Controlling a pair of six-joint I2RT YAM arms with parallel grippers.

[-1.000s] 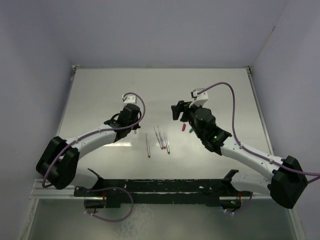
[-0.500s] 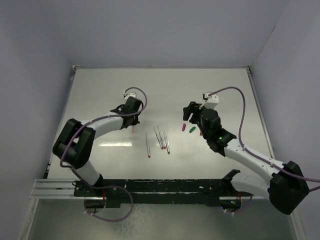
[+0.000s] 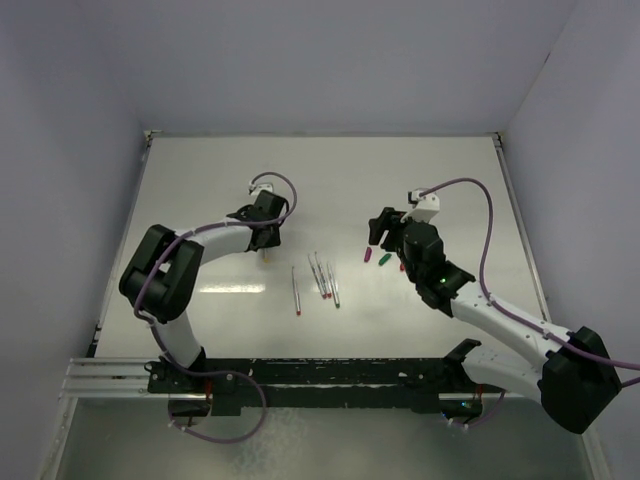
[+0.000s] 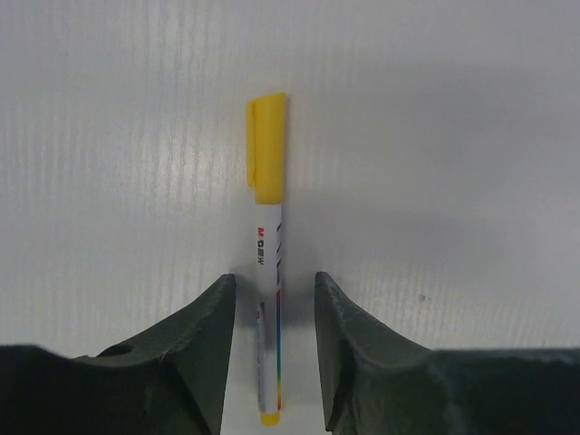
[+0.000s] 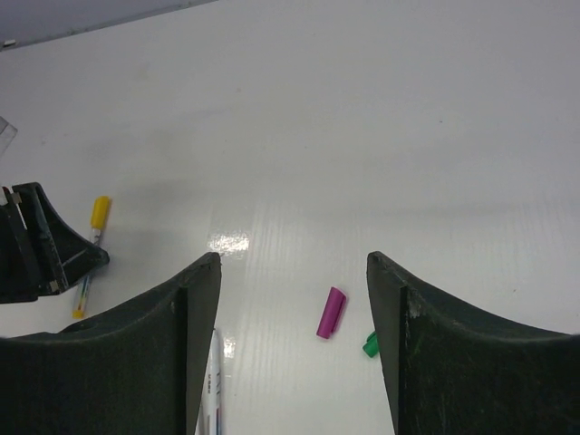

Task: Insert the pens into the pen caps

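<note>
- Swinging its elbow up and in toward the bench's left side over the past second, the left arm now reaches its left gripper (image 3: 265,245) in from the side; the right gripper (image 3: 378,228) sits slightly further right than before, leaving the purple cap (image 3: 367,255) and green cap (image 3: 384,258) both in plain sight from above.
- Seen from the left wrist, the left gripper (image 4: 272,283) straddles a pen (image 4: 268,272) lying flat on the white bench (image 4: 453,136), its fingers (image 4: 210,344) apart with a sliver of bench showing on either side of the barrel, not clamped on it.
- That pen already wears its yellow cap (image 4: 267,149), which points away from the gripper; a small yellow plug (image 4: 269,419) marks the pen's other end, between the fingers.
- Over on the right, the right gripper (image 5: 293,258) hangs above the bench with its fingers (image 5: 195,344) spread wide and nothing between them.
- Below it, the purple cap (image 5: 332,312) lies loose on the bench, with the green cap (image 5: 371,344) just beside it and partly hidden by one finger.
- Four uncapped pens rest near the middle of the bench between the two arms: one pen alone (image 3: 296,290) on the left, and three pens close together (image 3: 325,280) to its right.
- From the right wrist, the yellow-capped pen (image 5: 91,245) and the dark left gripper (image 5: 36,249) show at the far left edge.
</note>
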